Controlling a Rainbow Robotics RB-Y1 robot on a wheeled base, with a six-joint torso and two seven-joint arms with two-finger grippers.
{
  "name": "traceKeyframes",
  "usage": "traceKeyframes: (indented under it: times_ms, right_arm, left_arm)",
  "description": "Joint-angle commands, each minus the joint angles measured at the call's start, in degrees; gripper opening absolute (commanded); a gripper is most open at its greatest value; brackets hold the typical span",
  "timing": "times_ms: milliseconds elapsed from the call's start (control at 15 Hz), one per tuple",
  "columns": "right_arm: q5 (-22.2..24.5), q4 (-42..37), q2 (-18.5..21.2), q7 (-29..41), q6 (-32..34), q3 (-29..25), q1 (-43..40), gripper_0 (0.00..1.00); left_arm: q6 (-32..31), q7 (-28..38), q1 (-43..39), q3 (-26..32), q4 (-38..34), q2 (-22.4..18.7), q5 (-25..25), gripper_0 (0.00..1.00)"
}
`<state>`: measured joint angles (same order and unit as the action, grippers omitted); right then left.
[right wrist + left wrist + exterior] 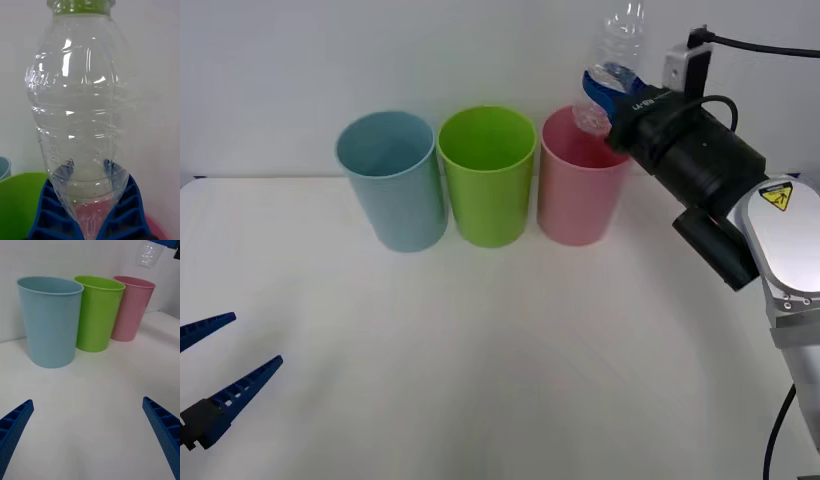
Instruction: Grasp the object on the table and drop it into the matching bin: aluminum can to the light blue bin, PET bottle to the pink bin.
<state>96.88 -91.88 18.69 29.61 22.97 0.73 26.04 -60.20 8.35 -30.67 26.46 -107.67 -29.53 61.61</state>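
My right gripper (pixel 598 100) is shut on the PET bottle (pixel 618 45), a clear plastic bottle held in the air over the rim of the pink bin (pixel 580 195). In the right wrist view the blue fingers (pixel 45 210) pinch one end of the bottle (pixel 80 112), with the yellow-green cap (pixel 80 5) at the far end. Pink shows through the bottle between the fingers. The left wrist view has the bottle's end (pixel 150 255) hanging above the pink bin (pixel 131 311). The light blue bin (pixel 395 190) stands at the row's left end. My left gripper (pixel 210 375) rests open near the table's front left.
A green bin (pixel 490 185) stands between the light blue and pink bins, all three close together in a row at the back of the white table (pixel 480 350). A plain wall rises just behind them. The right arm reaches in from the right side.
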Motion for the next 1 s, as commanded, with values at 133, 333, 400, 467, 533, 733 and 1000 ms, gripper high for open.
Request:
traceKeyframes:
  times_ms: [133,333,400,467,533,733,1000]
  right_arm:
    - [2.43,6.54,-1.11,-0.35,-2.05,0.07,4.1,0.0]
    - [3.31,7.42,-1.11,-0.52,-2.23,0.07,4.1,0.0]
    - [3.4,7.51,-1.11,-0.61,-2.23,0.07,4.1,0.0]
    - [3.67,7.51,-1.11,-0.7,-2.32,0.07,4.1,0.0]
    - [4.02,7.51,-1.11,-0.87,-2.23,0.15,4.01,0.0]
    - [4.1,7.51,-1.02,-1.22,-2.4,0.07,4.01,1.0]
    - [4.1,7.51,-1.11,-1.31,-2.4,0.07,3.93,1.0]
  left_arm:
    - [0.0,0.0,0.0,0.0,0.0,0.0,0.0,1.0]
    - [0.0,0.0,0.0,0.0,0.0,0.0,0.0,1.0]
    - [0.0,0.0,0.0,0.0,0.0,0.0,0.0,1.0]
    - [0.0,0.0,0.0,0.0,0.0,0.0,0.0,1.0]
    - [0.0,0.0,0.0,0.0,0.0,0.0,0.0,1.0]
    - [0.0,0.0,0.0,0.0,0.0,0.0,0.0,1.0]
    - [0.0,0.0,0.0,0.0,0.0,0.0,0.0,1.0]
